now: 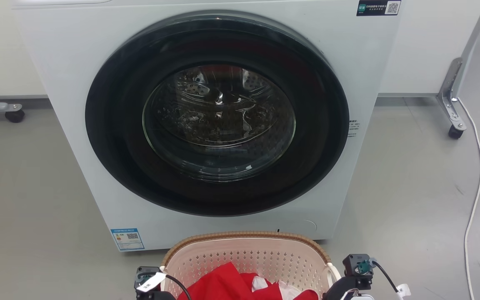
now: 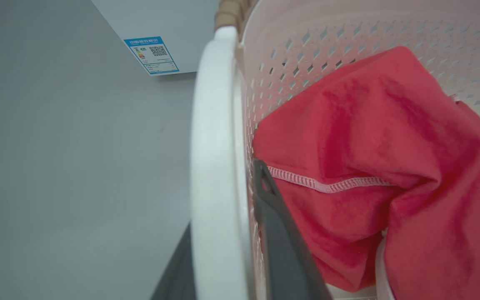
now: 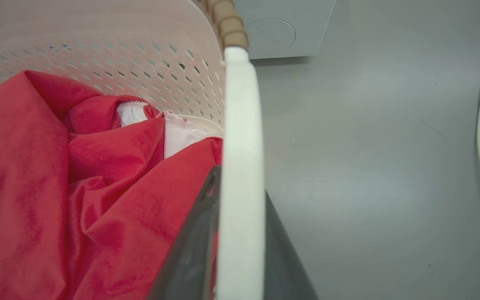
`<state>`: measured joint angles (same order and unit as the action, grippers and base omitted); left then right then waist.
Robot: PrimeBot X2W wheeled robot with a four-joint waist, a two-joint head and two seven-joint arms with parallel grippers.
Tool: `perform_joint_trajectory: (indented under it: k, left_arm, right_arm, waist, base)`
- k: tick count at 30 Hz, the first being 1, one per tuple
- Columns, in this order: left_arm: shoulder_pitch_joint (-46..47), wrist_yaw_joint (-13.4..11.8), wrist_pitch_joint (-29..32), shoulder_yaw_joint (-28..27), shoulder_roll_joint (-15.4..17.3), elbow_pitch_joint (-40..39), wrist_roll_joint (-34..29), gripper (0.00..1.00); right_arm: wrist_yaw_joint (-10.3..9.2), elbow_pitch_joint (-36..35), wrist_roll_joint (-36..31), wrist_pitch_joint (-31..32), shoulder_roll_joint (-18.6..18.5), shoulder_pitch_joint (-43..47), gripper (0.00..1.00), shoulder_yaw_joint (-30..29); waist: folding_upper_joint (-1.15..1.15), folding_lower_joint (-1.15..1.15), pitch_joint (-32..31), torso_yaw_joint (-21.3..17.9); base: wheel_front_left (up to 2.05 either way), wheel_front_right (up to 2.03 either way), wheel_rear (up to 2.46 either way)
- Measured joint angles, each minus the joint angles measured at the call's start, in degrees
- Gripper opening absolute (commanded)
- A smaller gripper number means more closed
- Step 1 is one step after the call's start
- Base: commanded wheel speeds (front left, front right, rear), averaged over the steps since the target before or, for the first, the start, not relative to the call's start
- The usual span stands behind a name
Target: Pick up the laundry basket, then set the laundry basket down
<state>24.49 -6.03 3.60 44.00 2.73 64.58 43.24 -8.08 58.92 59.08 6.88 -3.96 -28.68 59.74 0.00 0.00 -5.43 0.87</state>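
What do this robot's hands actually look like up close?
The left gripper and right gripper each have two long, flat, dark grey fingers, tapering, with a slot near the tip. Each wrist carries a black box with a black cable and a white tag; the right one also has a teal plug.

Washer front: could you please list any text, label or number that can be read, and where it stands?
Nothing reads clearly.
Dark sticker, top right of the washer: QR code, print too small.
Blue sticker, washer's lower left: QR code, print blurred.
Small print right of the door: too small.
White tag at lower left: mark unclear.
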Motion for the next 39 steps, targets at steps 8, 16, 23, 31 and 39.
perform_joint_trajectory:
  k: [8, 16, 23, 31, 39]
  left_arm:
    - [0.0, 0.0, -0.2, 0.4, 0.0, 0.0, 0.3, 0.0]
    - [0.0, 0.0, -0.7, 0.5, 0.0, 0.0, 1.6, 0.0]
    - [1.7, -0.3, -1.8, 0.0, 0.0, 0.3, 2.1, 0.0]
    - [4.9, -0.5, -3.4, -0.8, -0.1, 0.2, 2.1, 0.0]
    - [7.7, -0.5, -5.2, -1.2, 0.0, 0.2, 2.1, 0.0]
  right_arm:
    - [0.0, 0.2, 1.0, -0.5, 0.0, -0.1, 0.0, 0.9]
    - [0.0, 0.5, 1.6, -0.9, 0.0, -0.5, 0.0, 1.5]
    - [0.01, 0.8, 1.6, -1.5, 0.0, -3.3, 0.0, 2.0]
    - [0.01, 2.0, 1.5, -2.8, 0.0, -6.8, 0.0, 2.1]
    - [0.02, 2.9, 1.3, -4.0, 0.1, -10.5, 0.0, 2.0]
  waist:
    - [0.0, 0.0, 0.3, 0.0]
    - [0.0, 0.0, 1.8, 0.1]
    - [0.0, 0.0, 4.6, 0.2]
    - [0.0, 0.01, 10.0, 0.2]
    - [0.0, 0.01, 16.4, 0.3]
  base:
    - [0.0, 0.0, 0.0]
    - [0.0, 0.0, 0.0]
    - [0.0, 0.0, 0.0]
    - [0.0, 0.0, 0.0]
    - [0.0, 0.0, 0.0]
